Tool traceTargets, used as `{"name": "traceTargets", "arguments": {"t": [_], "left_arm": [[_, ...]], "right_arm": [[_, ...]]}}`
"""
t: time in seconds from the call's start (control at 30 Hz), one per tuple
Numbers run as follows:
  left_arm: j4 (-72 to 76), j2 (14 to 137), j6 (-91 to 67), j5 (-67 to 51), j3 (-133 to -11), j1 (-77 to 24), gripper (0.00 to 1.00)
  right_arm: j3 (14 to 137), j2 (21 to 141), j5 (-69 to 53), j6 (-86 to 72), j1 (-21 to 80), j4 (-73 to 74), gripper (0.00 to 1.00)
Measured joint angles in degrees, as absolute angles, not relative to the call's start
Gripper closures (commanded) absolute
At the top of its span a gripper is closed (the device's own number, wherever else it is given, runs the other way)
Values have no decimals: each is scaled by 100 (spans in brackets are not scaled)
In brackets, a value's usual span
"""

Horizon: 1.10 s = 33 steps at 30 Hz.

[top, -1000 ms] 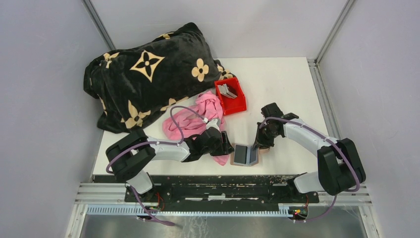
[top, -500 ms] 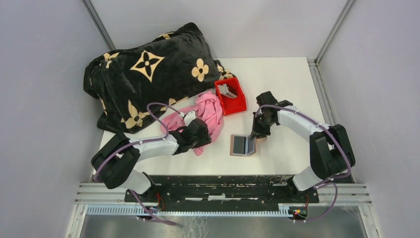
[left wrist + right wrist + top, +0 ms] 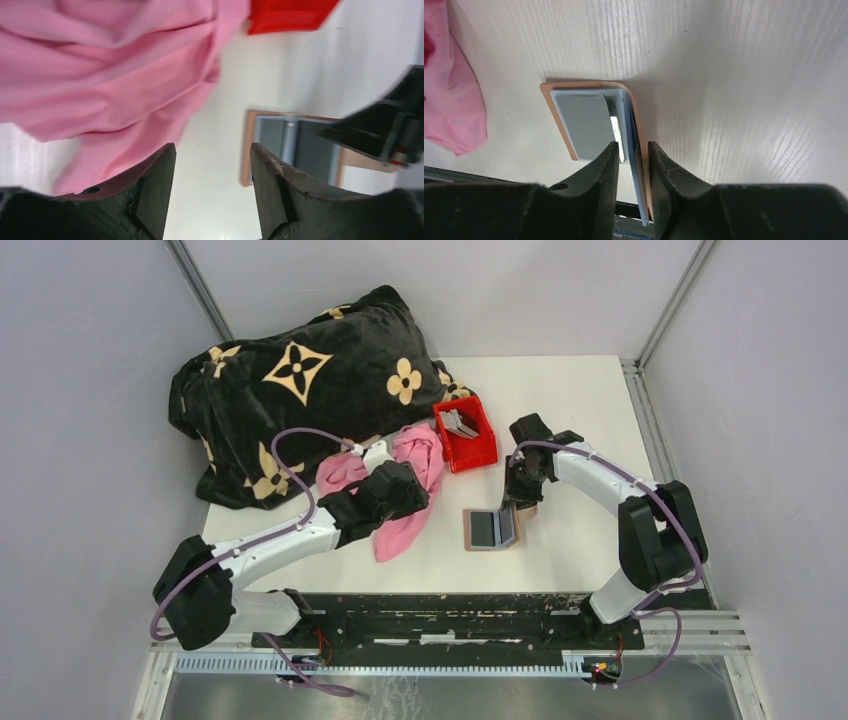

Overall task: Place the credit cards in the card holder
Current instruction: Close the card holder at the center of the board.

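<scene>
The brown card holder lies open on the white table, its grey inner side up. Its right flap stands upright between the fingers of my right gripper. The flap leans on the right finger, with a gap to the left finger, so the jaws are open. In the top view the right gripper is at the holder's right edge. Grey credit cards stand in the red bin. My left gripper is open and empty over bare table, left of the card holder and beside the pink cloth.
A pink cloth lies under the left arm, left of the holder. A large black blanket with tan flowers fills the back left. The red bin sits just behind the holder.
The left arm has drawn back to the left, away from the card holder. The right gripper's jaws have loosened on the upright flap, and holder and gripper have shifted slightly farther back.
</scene>
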<state>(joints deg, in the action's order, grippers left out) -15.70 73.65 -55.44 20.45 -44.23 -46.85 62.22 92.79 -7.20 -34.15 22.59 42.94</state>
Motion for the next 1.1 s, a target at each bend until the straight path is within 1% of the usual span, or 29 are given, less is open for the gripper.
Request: {"name": "traceTargets", "arguments": {"t": [0.17, 0.33, 0.5, 0.67, 0.9, 1.1], "left_arm": [[-1264, 7428, -5546, 1929, -4797, -5059, 39], [-980, 8047, -5561, 1772, -4783, -5468, 45], [-681, 8414, -5651, 1616, -4510, -5701, 53], [-416, 8735, -5699, 1511, -4410, -5793, 63], [-126, 8995, -5811, 1393, -4230, -5883, 66], [73, 9137, -5892, 1295, -4117, -5920, 66]], "right_arm": [[6364, 9279, -593, -3413, 2370, 4418, 63], [6445, 9279, -508, -3417, 2504, 4539, 62], [6530, 9277, -458, -3444, 2652, 4641, 61], [6694, 9277, -384, -3498, 2849, 4777, 60], [6866, 9277, -333, -3614, 3081, 4814, 60], [6965, 9341, -301, -3739, 3282, 4794, 60]]}}
